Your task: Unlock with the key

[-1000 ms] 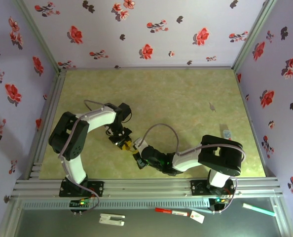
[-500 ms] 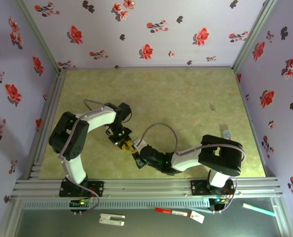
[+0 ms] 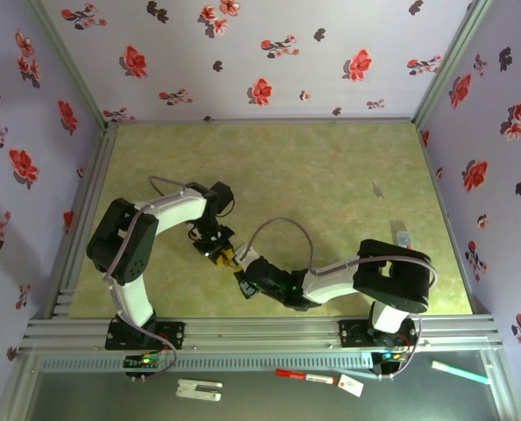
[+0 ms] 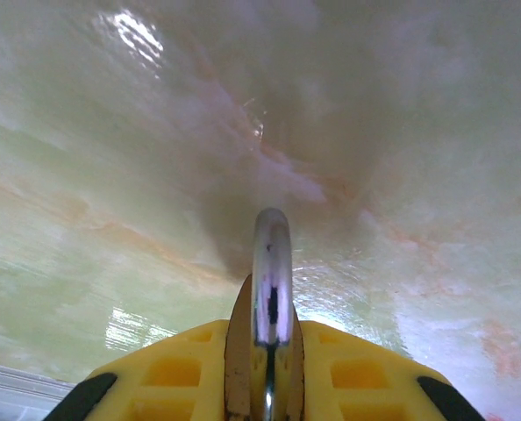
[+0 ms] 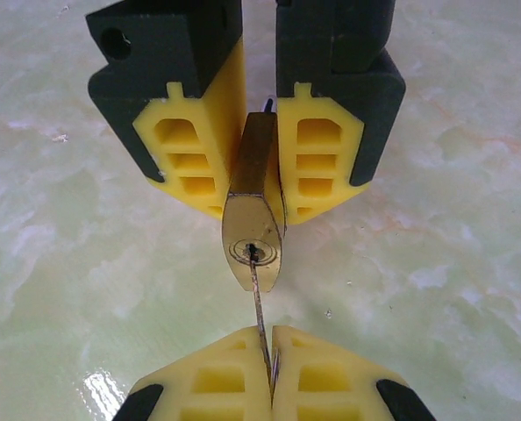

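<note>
Brass padlock sat in the middle of the frame, squeezed by the left gripper. Just below, the right gripper pinched a thin metal key, its tip in the round keyhole

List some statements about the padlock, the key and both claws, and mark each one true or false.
1. The left claw grips the padlock. True.
2. The key lies loose, held by nothing. False: the right claw pinches it.
3. The key's blade reaches the keyhole of the padlock. True.
4. The right claw stands wide open. False: it is shut on the key.
</note>
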